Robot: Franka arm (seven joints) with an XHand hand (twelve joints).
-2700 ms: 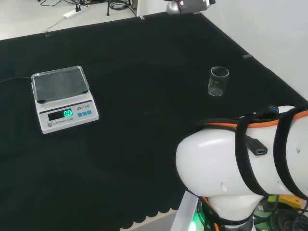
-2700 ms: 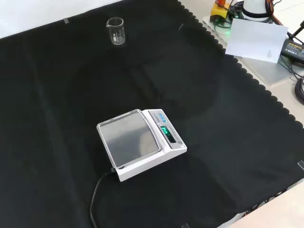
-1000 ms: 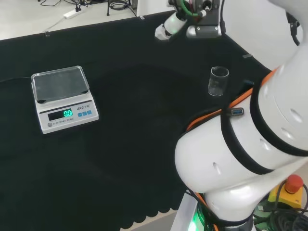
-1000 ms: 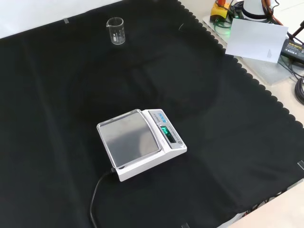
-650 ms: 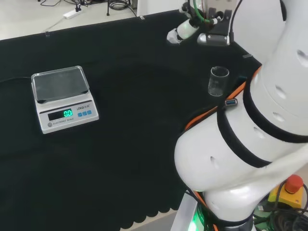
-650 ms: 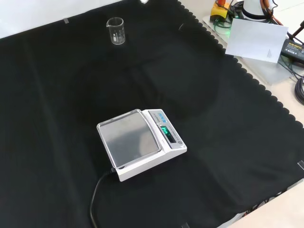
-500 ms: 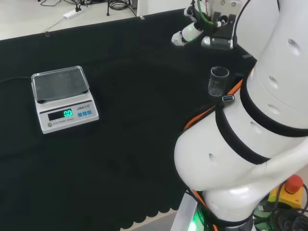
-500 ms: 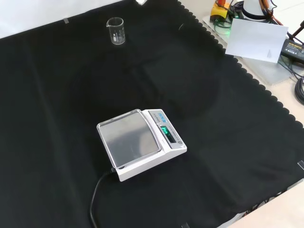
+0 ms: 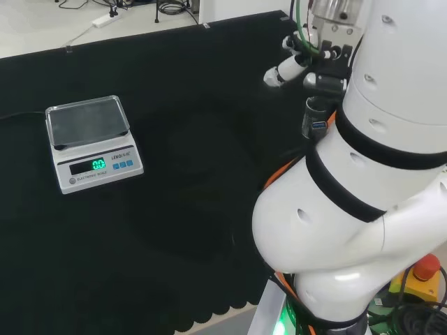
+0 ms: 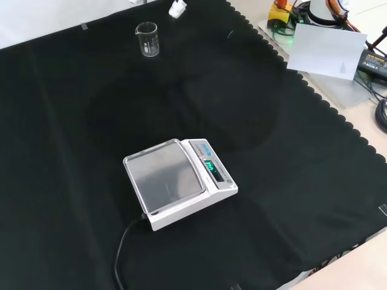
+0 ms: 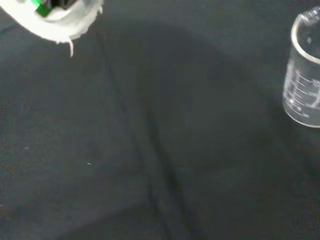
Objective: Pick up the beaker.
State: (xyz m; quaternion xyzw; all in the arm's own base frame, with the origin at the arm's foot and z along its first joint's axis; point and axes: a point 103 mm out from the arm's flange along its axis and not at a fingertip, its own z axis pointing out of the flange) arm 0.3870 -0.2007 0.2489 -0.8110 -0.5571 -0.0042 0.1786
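Black cloth covers the desk (image 10: 72, 151). Going left to right in the head view, a white scale (image 9: 92, 142) with a grey pan and a lit green display sits at the left, well apart from everything else; a dark cord leaves its base in the front view. Further right in the head view, the hand (image 9: 293, 64) hangs above the cloth, a white finger reaching out to the left, with cables running up the wrist behind it. The fingers (image 9: 279, 72) are mostly spread.

Just right of and below the fingers in the head view stands the clear glass beaker (image 9: 312, 120), upright on the cloth, partly hidden by the arm's big white link. It is close to the hand yet apart from it; nothing touches it.

In the front view the beaker (image 10: 147, 39) stands near the top edge, and a white fingertip (image 10: 177, 9) shows just to its right and a little higher, with a gap of bare cloth between them.

In the wrist view the beaker (image 11: 305, 85) shows printed graduation marks on its wall and looks empty, while a blurred white part of the hand (image 11: 65, 22) lies well away from it across the dark cloth.
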